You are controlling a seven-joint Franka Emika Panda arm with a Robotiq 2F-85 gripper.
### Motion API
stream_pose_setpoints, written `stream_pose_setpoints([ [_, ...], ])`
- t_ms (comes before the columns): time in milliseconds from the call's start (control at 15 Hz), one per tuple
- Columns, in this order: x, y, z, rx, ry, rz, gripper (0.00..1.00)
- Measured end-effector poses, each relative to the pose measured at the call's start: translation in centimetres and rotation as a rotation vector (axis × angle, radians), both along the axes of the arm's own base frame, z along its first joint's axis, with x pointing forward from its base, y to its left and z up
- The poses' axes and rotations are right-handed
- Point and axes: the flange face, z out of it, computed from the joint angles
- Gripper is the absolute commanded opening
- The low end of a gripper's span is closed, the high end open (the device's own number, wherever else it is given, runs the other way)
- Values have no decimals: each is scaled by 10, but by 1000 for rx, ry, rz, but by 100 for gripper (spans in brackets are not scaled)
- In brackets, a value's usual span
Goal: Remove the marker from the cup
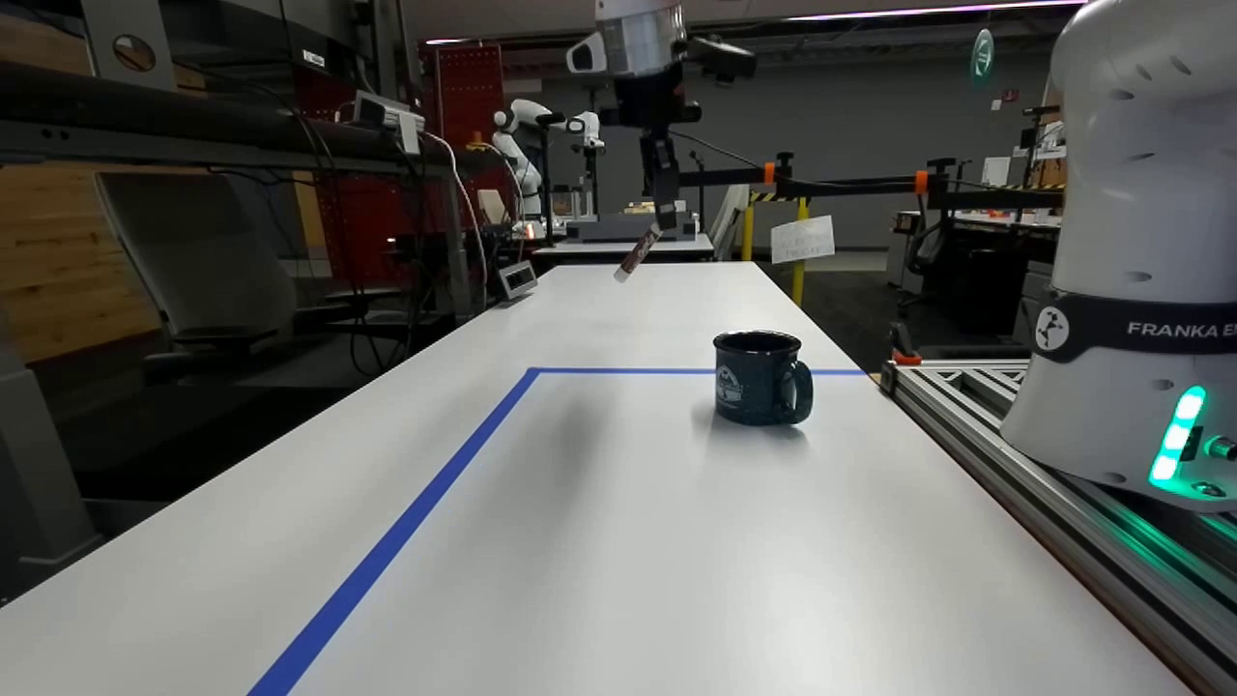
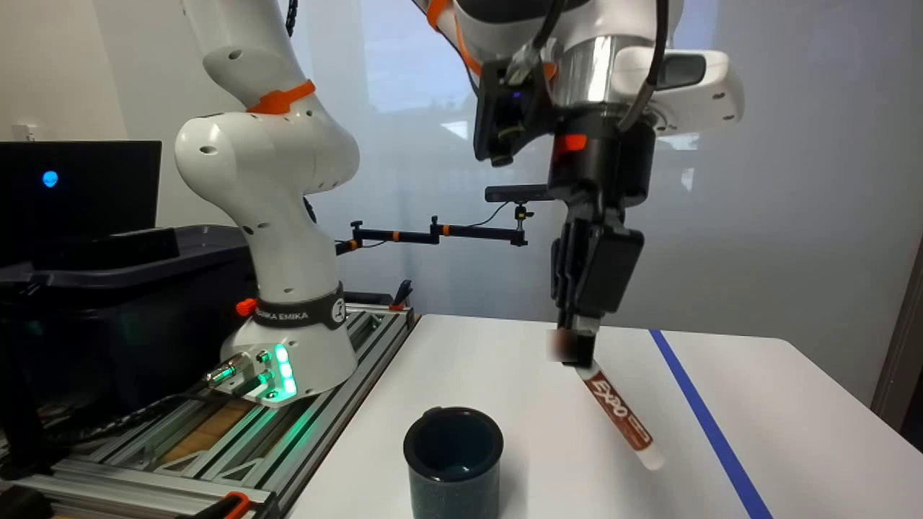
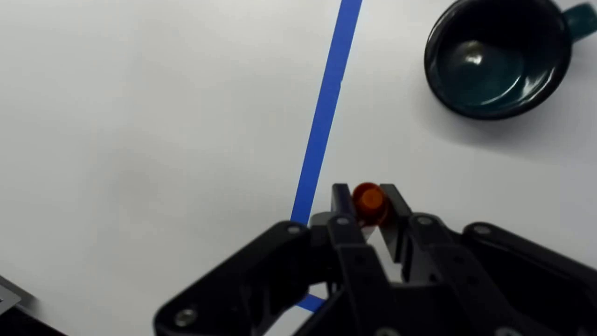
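Counts: one marker point(image 2: 620, 407), one cup point(image 1: 759, 394), one hand point(image 3: 367, 200), one surface point(image 1: 676, 599). Hand has two fingers point(image 3: 394, 204), brought in to the marker's thickness, gripping it near its upper end. Marker is out of the cup, held in the air over the surface, tilted, white end lowest; upper end is blurred in an exterior view. Cup stands upright on the surface, apart from the marker. Two strips of blue tape point(image 1: 413, 517) meet at a corner. Two white arms: near arm point(image 2: 252, 155), background arm point(image 1: 527, 174).

Materials: marker is a slim cylinder, reddish-brown label point(image 2: 627, 418), white EXPO lettering; round orange-brown end in the wrist view. Cup is dark blue-green, glossy, round-rimmed, one loop handle point(image 1: 805, 391), one pale emblem point(image 1: 729, 387). Fingers black, flat-sided. Surface smooth, white, soft glare. Tape flat. Near arm smooth, rounded, base by slotted metal rails point(image 2: 321, 422). One sheet of paper point(image 1: 802, 239), writing too small to read. One dark bin point(image 2: 137, 324).
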Motion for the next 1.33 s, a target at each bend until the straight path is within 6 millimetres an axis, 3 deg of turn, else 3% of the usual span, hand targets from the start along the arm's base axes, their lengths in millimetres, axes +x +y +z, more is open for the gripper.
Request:
stream_pose_setpoints([
  [333,5,-20,-59,42,-168,-211,5],
  [600,-4,-49,-103,82,-140,-356,5],
  [800,-9,-59,-133,157,-80,-405,5],
  [1333,-5,-60,-173,329,74,-291,5],
])
